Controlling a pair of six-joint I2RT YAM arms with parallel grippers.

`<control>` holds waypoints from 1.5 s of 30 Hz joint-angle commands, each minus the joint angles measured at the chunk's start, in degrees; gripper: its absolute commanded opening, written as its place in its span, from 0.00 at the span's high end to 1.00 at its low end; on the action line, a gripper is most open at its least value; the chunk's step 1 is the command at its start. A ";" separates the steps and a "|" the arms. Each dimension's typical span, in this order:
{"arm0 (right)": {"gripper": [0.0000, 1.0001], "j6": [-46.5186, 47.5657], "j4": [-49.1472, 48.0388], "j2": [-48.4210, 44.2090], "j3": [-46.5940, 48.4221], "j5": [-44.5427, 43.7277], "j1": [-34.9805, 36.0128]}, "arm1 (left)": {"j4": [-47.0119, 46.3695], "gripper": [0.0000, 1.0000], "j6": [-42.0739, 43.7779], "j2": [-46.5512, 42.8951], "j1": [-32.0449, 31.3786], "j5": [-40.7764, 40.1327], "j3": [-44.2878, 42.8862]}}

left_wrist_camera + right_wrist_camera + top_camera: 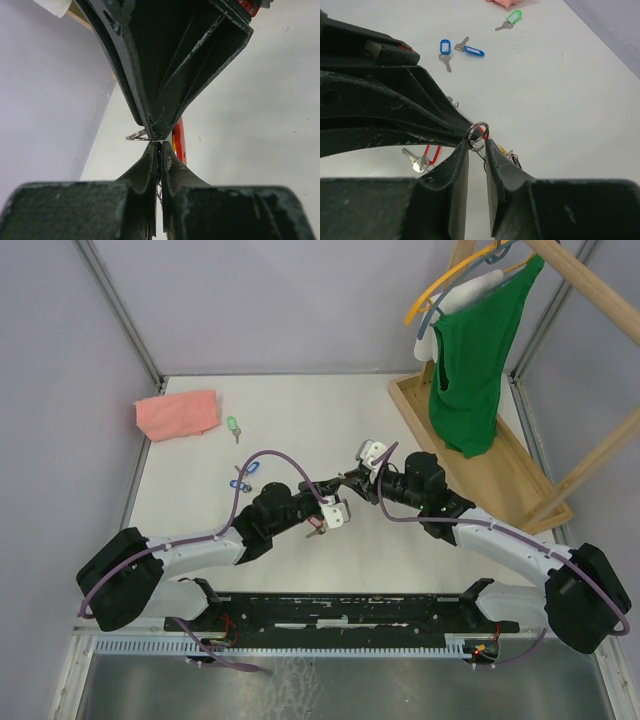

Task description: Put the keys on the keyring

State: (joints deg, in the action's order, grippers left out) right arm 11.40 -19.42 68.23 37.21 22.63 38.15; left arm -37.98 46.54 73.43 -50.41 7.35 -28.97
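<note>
My two grippers meet tip to tip over the middle of the table. My left gripper (338, 484) (159, 149) is shut on thin wire of the keyring; its red band (178, 140) shows just behind. My right gripper (352, 480) (477, 145) is slightly open around a silver loop (480, 131) of the keyring. The red-tagged key (426, 156) lies on the table under the grippers. Two blue-tagged keys (445, 47) (241, 475) and the green-tagged key (513, 17) (233, 425) lie farther back on the left.
A pink folded cloth (178, 415) lies at the back left. A wooden rack (480, 455) with a green garment (478, 365) on a hanger stands at the back right. Grey walls close in the table on both sides.
</note>
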 commanded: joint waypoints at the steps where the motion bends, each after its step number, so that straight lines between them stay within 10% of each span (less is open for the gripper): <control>1: 0.74 -7.14 -3.41 0.67 4.52 -7.04 0.66 | -4.51 0.97 -0.41 0.69 -1.56 -1.27 0.00; 22: 0.99 -22.45 18.29 3.25 15.75 -31.84 3.67 | -11.12 0.97 -7.55 2.39 -2.40 -9.92 0.94; 38: 0.83 -25.15 20.30 13.38 22.57 -26.06 4.26 | -14.54 0.97 -8.47 3.63 -3.40 -8.67 2.18; 45: 0.98 -21.66 19.83 12.99 20.73 -23.61 4.09 | -19.38 0.97 -13.85 5.88 -3.36 -14.53 3.15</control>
State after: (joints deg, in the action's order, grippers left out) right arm -13.61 3.66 81.95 57.04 0.67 43.13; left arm -47.42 38.65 78.76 -52.29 -5.61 -25.91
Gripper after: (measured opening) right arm 0.067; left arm 0.054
